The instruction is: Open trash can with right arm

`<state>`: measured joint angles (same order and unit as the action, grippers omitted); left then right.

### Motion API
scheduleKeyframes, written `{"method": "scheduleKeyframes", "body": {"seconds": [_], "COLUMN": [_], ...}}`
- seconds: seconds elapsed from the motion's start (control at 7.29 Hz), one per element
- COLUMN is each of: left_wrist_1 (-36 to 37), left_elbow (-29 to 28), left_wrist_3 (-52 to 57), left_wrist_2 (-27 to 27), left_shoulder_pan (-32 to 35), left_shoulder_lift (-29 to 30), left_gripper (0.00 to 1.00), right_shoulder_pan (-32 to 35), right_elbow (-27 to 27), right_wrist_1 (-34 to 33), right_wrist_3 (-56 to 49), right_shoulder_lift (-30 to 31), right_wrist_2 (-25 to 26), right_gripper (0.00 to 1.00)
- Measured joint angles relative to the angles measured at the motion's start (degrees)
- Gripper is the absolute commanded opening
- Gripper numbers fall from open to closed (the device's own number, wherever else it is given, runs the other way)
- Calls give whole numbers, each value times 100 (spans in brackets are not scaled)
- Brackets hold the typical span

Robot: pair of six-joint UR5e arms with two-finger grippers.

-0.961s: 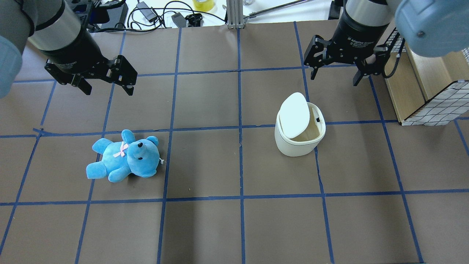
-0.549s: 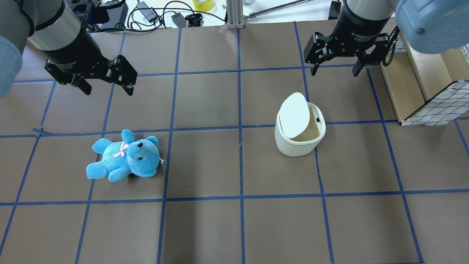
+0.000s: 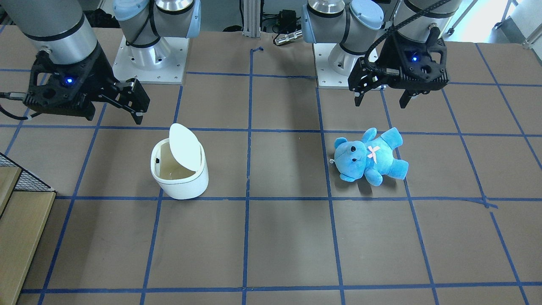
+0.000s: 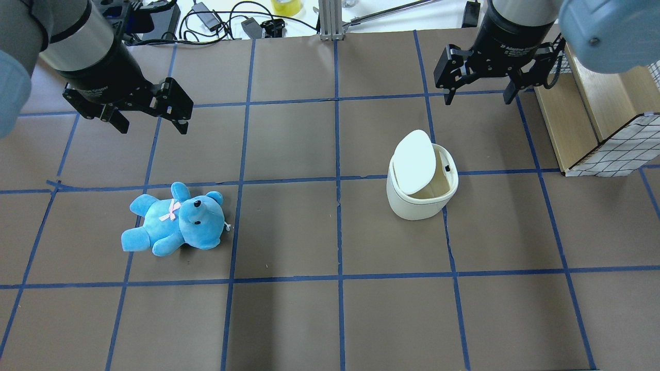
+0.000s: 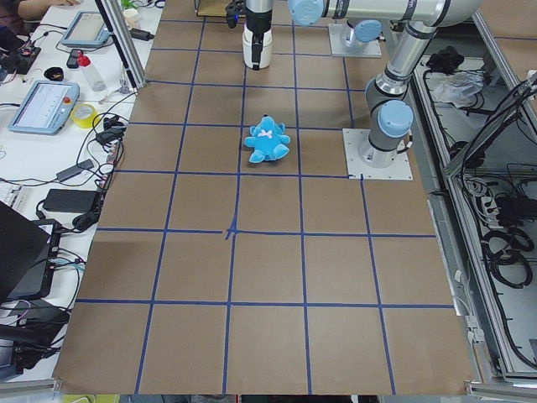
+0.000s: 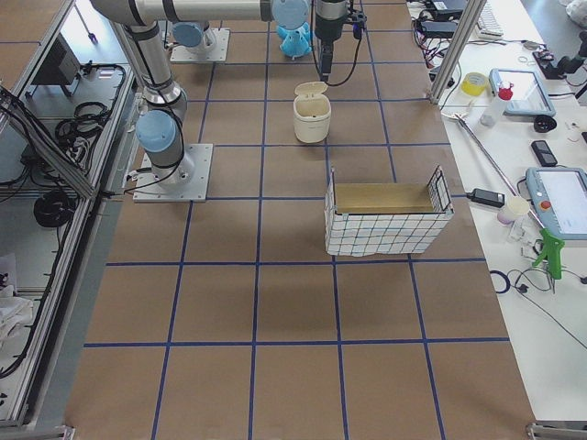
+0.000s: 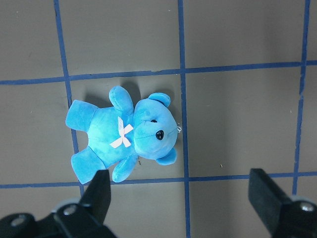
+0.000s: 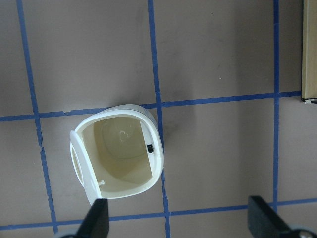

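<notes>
Lid up, can open: the task looks far from done.
The trash can [image 4: 422,198] stands on the surface in the robot's right half, with its lid [image 4: 414,161] tipped up at the hinge. Your right wrist view looks straight into a bare cream interior with nothing in it. The right fingers [image 4: 446,88] hang spread apart beyond the can, touching nothing. The left fingers [image 4: 178,108] are likewise apart, near the teddy bear [image 4: 175,220]. The wire basket [image 6: 385,234] also looks empty.

We see small white plastic trash can [image 6: 312,117], lid tilted up; wire-sided wooden box [image 6: 385,220] nearer us, blue plush teddy [image 6: 292,41] beyond.
</notes>
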<state>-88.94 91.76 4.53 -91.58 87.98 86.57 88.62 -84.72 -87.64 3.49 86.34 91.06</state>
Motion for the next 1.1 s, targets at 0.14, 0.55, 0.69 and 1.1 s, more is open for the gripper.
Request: {"method": "scheduleKeyframes", "body": {"seconds": [0.14, 0.55, 0.69, 1.1], "left_wrist_1": [0, 0, 0, 0], "left_elbow": [0, 0, 0, 0], "left_wrist_3": [-2, -3, 1, 2], "left_wrist_2": [0, 0, 0, 0], "left_shoulder_pan": [0, 0, 0, 0], "left_shoulder_lift": [0, 0, 0, -1], "left_gripper": [100, 100, 100, 100], "right_shoulder_pan": [-85, -8, 162, 298], "right_elbow": [128, 243, 229, 202], "right_wrist_1": [211, 452, 447, 390], "right_wrist_3": [57, 480, 594, 483], "right_shoulder_lift": [14, 69, 63, 0], "right_wrist_2": [30, -2, 21, 21], "right_gripper": [100, 100, 100, 100]}}
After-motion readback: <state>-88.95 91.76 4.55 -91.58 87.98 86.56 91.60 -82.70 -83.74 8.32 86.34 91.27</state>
